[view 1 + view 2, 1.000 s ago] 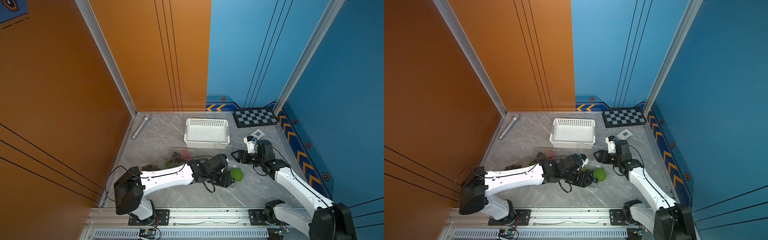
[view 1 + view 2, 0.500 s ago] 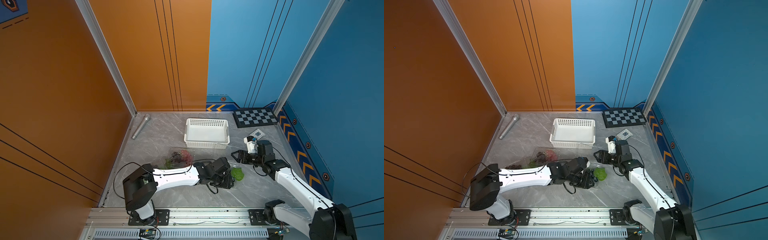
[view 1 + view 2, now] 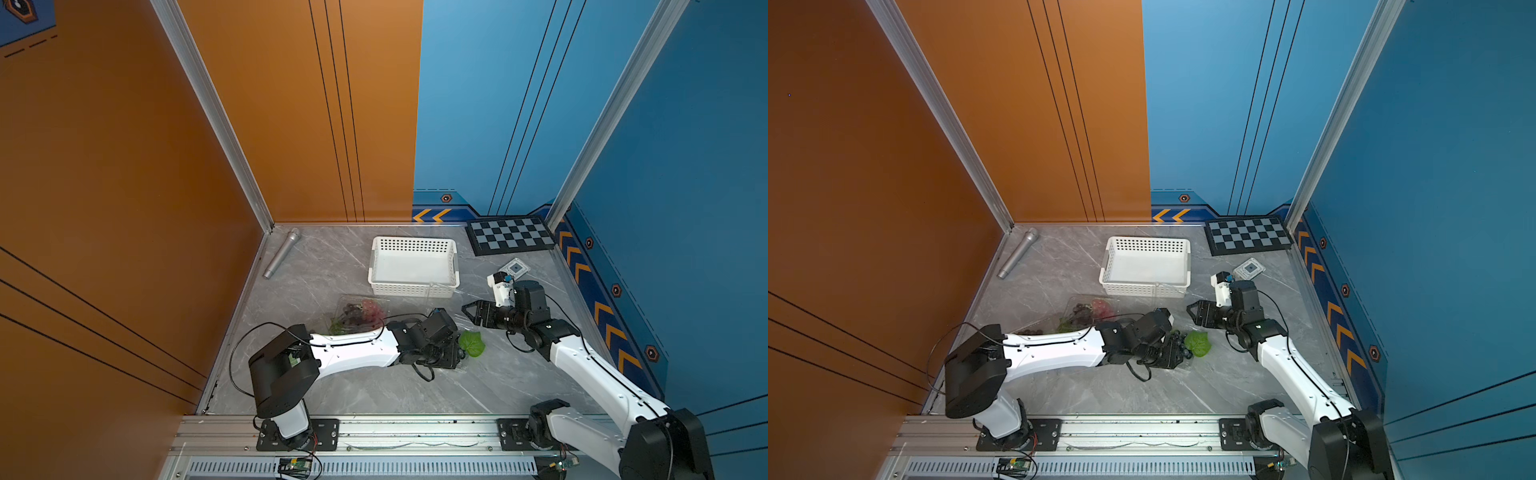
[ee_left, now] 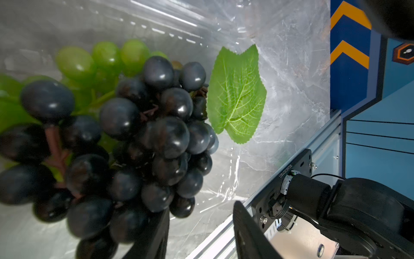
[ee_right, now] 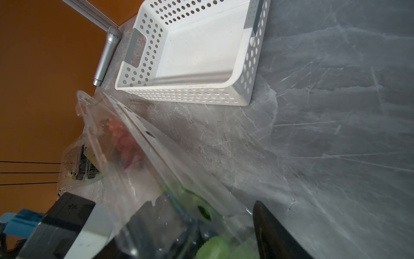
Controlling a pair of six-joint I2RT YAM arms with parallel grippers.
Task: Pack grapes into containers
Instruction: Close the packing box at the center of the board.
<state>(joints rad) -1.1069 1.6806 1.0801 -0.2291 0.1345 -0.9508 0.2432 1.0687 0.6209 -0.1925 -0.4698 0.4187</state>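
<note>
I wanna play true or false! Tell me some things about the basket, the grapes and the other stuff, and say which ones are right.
The basket is empty. True.
The microphone stands upright. False: it lies flat near the orange wall.
Dark grapes sit against green grapes. True.
The leaf is red. False: it is green.
The checkerboard lies inside the basket. False: it lies outside it, by the blue wall.

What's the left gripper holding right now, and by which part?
Nothing, it seems: the left gripper has its fingers apart, the gap empty, and the dark grape bunch lies beside one finger, not between them.
</note>
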